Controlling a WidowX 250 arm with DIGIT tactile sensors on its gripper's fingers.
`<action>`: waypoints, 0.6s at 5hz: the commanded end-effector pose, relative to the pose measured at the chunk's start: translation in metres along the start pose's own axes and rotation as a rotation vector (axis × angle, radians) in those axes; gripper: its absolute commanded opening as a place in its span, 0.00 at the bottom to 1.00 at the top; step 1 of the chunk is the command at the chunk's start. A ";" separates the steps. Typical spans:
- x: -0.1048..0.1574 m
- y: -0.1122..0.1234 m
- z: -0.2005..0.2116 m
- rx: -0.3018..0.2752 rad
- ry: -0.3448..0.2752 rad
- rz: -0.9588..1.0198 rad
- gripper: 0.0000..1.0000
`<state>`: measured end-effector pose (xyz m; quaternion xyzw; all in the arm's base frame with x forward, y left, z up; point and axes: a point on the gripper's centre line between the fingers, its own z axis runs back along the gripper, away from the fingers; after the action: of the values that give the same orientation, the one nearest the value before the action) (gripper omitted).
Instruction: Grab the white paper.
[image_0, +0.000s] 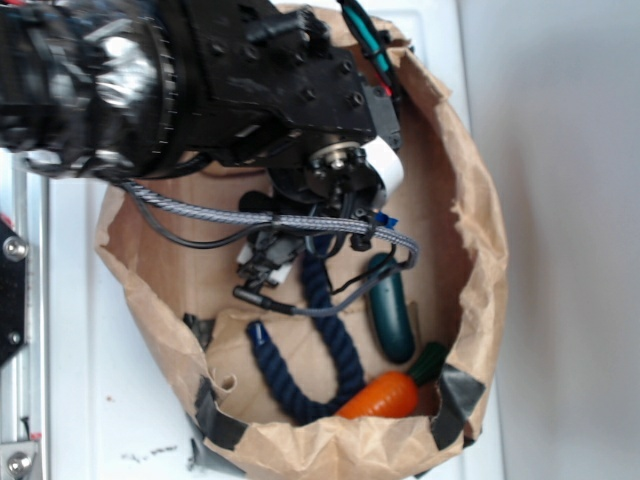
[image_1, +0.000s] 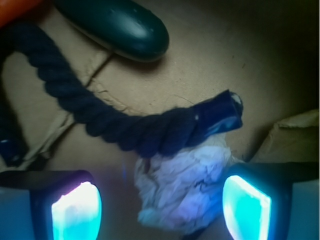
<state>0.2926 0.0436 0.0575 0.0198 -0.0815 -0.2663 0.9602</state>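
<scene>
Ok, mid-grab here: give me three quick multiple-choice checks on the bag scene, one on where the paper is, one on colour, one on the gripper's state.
1. Where is the white paper ball in the wrist view?
A. Between the two fingers
B. On top of the carrot
C. Outside the brown paper bag

2. What colour is the rope?
A. Red
B. Dark navy blue
C. Yellow

3. How does the gripper stand?
A. Shut on the rope
B. Shut on the green oval toy
C. Open, fingers either side of the paper

Answers:
1 A: the crumpled ball lies in the gap between the glowing fingertips.
2 B: the twisted rope reads dark navy on the bag floor.
3 C: the gap on the left side of the paper shows no clamp.
</scene>
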 end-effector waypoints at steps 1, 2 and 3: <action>0.011 0.001 -0.016 0.058 0.049 -0.035 1.00; 0.014 0.002 -0.014 0.067 0.051 -0.025 0.00; 0.015 0.002 -0.009 0.112 0.036 -0.033 0.00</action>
<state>0.2992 0.0489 0.0312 0.0655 -0.0487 -0.2683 0.9599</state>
